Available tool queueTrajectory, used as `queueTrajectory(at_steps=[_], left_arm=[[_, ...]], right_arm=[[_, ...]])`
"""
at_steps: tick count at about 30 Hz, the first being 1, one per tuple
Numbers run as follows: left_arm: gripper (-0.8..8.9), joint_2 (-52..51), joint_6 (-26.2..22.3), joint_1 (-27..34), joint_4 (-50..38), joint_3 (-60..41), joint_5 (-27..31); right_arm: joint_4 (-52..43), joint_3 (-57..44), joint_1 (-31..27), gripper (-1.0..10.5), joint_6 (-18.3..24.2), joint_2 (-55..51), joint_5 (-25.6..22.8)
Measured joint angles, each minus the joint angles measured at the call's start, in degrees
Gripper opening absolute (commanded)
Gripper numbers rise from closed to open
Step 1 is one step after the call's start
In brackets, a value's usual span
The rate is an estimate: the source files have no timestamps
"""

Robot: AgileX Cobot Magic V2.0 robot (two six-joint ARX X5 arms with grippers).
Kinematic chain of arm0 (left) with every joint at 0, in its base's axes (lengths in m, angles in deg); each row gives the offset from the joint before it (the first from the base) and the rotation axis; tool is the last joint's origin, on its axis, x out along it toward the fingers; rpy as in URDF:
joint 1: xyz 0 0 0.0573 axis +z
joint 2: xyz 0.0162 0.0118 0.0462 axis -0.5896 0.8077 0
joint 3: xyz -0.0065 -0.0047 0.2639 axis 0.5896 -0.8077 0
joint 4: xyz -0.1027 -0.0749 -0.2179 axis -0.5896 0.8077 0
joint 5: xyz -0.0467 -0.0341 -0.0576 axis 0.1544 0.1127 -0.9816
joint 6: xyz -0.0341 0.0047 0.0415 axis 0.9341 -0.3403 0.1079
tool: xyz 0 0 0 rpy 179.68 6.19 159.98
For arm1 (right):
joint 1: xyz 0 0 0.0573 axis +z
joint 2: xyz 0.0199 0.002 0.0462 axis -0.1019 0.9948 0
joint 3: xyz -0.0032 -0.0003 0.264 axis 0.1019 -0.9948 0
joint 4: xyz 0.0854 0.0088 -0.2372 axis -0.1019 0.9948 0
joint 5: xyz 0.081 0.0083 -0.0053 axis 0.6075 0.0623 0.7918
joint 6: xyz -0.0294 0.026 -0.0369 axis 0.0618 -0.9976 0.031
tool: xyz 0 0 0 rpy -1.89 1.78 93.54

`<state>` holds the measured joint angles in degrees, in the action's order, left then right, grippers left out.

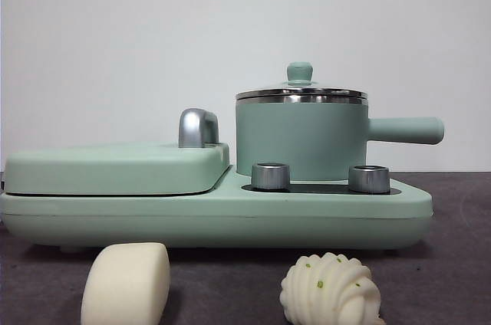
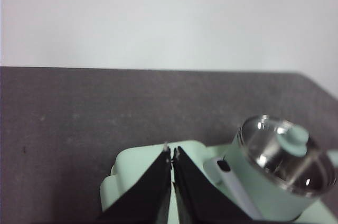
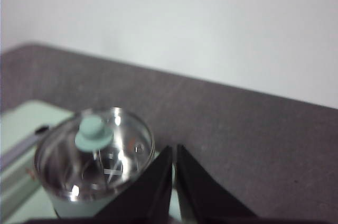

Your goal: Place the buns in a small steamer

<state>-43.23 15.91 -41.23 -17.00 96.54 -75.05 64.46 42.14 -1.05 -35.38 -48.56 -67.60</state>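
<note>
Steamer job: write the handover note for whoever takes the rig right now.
Left gripper: jaws shut, empty, above the griddle cover.
Right gripper: jaws shut, empty, beside the steamer.
Steamer stands on the cooker base, lid on.
Smooth bun and ridged bun lie on the table in front of the base.
Done: nothing.
Left: lift the lid, put both buns in.
</note>
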Motion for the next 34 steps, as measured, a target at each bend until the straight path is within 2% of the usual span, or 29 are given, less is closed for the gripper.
queueTrajectory(at_steps=[5,9,11,13,15,17,21,25,30,34], left_arm=[[0.08,3.3,-9.3,-2.2,3.4,2.0,0.0],[0.11,4.0,-18.3,-3.9,4.1,2.0,0.0],[0.69,4.0,-20.5,-4.2,4.1,2.0,0.0],[2.06,4.0,-21.8,-4.5,4.1,2.0,0.0],[2.86,4.0,-22.6,-4.5,4.1,2.0,0.0],[2.85,4.0,-22.9,-4.5,4.0,2.0,0.0],[2.8,4.2,-22.5,-5.5,2.6,2.0,0.0],[2.79,6.8,-19.3,-8.4,-2.2,2.1,0.0],[2.79,13.3,-15.2,-15.1,-8.2,2.2,0.0],[2.8,19.7,-14.3,-20.1,-14.4,2.2,0.0]], right_arm=[[3.2,0.1,1.7,0.1,7.2,1.6,-0.2],[4.5,0.1,3.7,0.1,11.6,1.9,-3.1],[4.9,0.1,4.3,0.3,12.3,1.9,-3.2],[4.9,0.1,4.8,1.4,12.7,1.9,-3.2],[4.9,0.1,5.0,2.4,13.0,1.9,-3.2],[4.9,0.1,5.4,2.7,13.0,1.9,-3.2],[4.9,0.1,5.4,2.7,13.0,1.9,-3.2],[4.9,0.1,5.4,2.7,12.6,1.9,-3.2],[4.9,0.1,5.4,2.7,10.9,1.9,-3.2],[4.9,0.1,5.4,2.7,10.4,1.9,-3.2]])
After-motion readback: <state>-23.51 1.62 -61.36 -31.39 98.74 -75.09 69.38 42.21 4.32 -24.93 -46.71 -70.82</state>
